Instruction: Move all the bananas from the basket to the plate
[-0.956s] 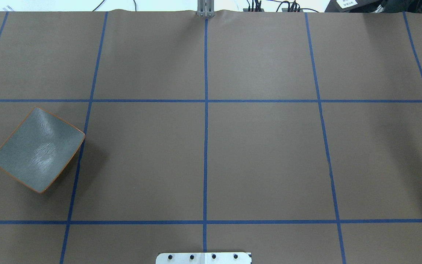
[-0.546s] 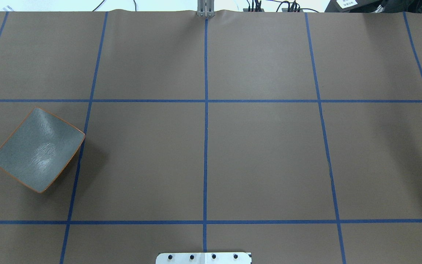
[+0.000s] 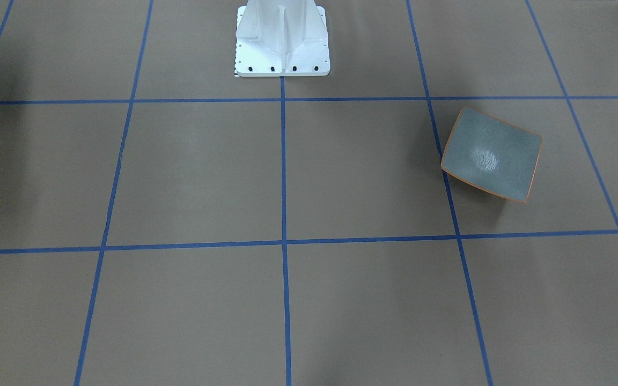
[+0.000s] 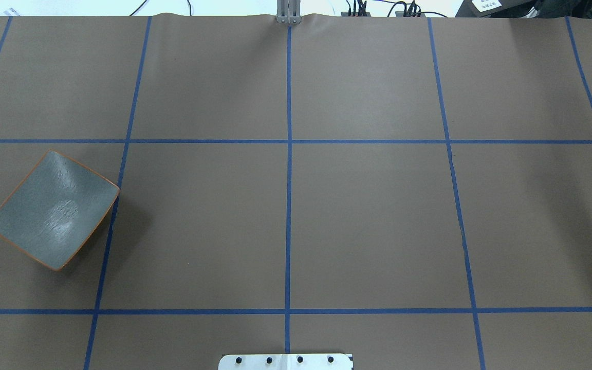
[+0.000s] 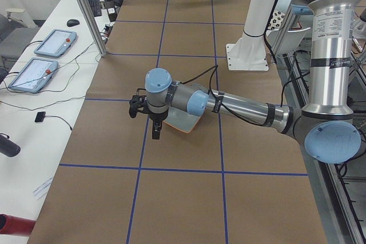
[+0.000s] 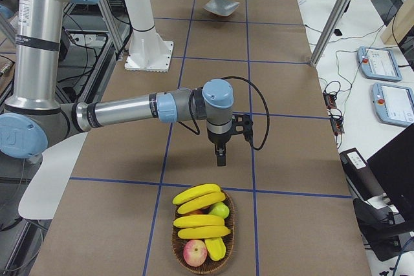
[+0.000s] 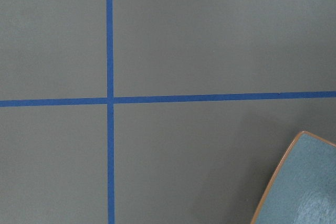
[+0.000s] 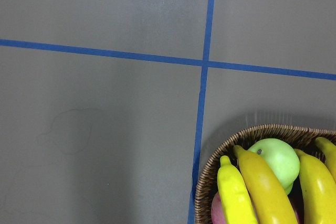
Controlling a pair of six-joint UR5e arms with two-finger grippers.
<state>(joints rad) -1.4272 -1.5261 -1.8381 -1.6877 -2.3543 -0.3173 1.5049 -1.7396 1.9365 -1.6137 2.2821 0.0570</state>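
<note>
Standstill before first pick

Bright yellow curved bananas (image 6: pixel 197 221) are lying in the round wicker basket (image 8: pixel 262 129), far from the bare squarish grey-blue plate (image 4: pixel 52 210). I am seeing nothing shifting since a second ago, so no transfer is starting. Left tool (image 5: pixel 155 132) is hovering beside the plate, right tool (image 6: pixel 220 156) near the basket; their opening I cannot tell.

- The table (image 4: pixel 368 216) is covered with brown paper and divided into squares by blue tape lines (image 4: pixel 289 205).
- The grey-blue plate (image 4: pixel 52 210) is set on its left part, beside a tape line.
- A wicker basket (image 8: pixel 210 177) is placed at the right end, well apart from the plate.
- The robot's white base (image 3: pixel 282 53) is mounted midway along the robot's side.
</note>
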